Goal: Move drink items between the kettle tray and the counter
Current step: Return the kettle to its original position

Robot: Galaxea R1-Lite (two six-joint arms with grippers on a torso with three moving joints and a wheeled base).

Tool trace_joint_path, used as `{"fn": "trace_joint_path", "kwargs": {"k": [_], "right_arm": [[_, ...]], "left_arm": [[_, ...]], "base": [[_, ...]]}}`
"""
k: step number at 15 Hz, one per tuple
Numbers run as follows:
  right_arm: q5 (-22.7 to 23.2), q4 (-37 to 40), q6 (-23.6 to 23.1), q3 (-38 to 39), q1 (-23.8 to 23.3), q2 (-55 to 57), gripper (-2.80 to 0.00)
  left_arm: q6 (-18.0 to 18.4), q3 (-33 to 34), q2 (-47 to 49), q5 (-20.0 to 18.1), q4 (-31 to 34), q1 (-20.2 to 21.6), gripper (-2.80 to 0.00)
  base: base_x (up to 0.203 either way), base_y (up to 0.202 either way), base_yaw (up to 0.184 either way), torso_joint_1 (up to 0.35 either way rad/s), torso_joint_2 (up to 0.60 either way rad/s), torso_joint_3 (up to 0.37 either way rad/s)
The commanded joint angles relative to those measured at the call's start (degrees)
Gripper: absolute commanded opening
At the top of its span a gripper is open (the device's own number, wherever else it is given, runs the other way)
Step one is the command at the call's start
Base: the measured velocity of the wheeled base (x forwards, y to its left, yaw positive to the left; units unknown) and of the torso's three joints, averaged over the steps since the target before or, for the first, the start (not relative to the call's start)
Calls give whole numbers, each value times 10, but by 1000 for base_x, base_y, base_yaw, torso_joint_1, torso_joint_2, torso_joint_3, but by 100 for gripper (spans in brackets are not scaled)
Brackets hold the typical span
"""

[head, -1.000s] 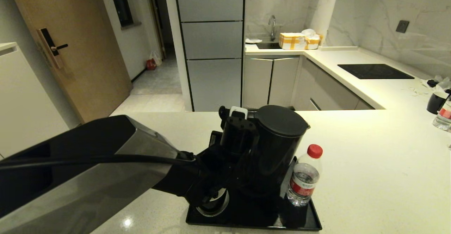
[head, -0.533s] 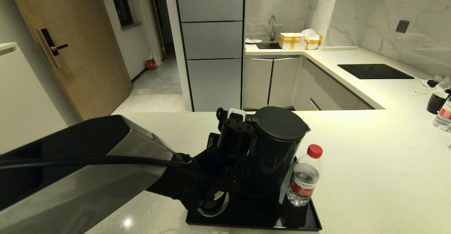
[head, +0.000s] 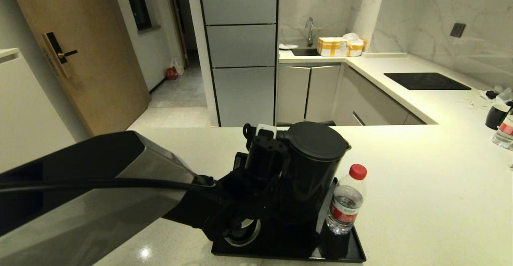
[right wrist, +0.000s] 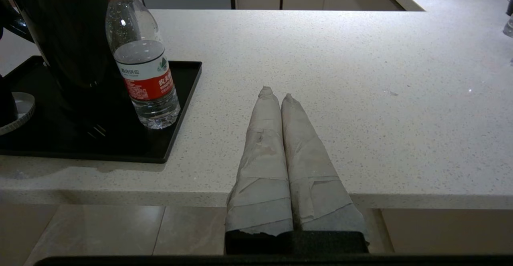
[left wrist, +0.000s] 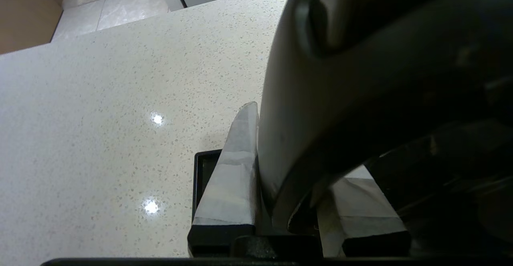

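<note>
My left gripper [head: 265, 150] is shut on the loop handle [left wrist: 320, 97] of the tall black kettle [head: 314, 170], which stands upright over the black kettle tray [head: 340, 252]. The kettle is off the round base disc [head: 242, 232], which shows bare at the tray's near left. Whether the kettle's bottom touches the tray I cannot tell. The clear bottle with the red cap [head: 345, 200] stands on the tray's right side, close beside the kettle. My right gripper [right wrist: 276, 93] hovers shut and empty over the counter's [head: 421, 186] near edge, right of the tray.
A black cup [head: 496, 115] and a second small bottle [head: 505, 131] stand at the counter's far right. The black hob panel [head: 427, 81] lies further back, with a sink and yellow-taped boxes [head: 332, 46] beyond. My left arm covers the counter's left part.
The left gripper and the kettle have shifted slightly to the left. The bottle, the tray and the right gripper have stayed put.
</note>
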Motion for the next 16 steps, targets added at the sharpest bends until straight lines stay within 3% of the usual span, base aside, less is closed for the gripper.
{"fn": "trace_joint_path", "kwargs": {"k": [1,9,16], "right_arm": [[0,0,0,1,0,1,-280],[0,0,0,1,1,1,-280],[0,0,0,1,1,1,-280]], "left_arm": [[-7,9,11,2,0,0,-280],[-8,39,25,4,-24,14,-280],[-2,27,-4,5,-12,17,-280]], "base": [[0,0,0,0,0,0],[0,0,0,0,0,0],[0,0,0,0,0,0]]}}
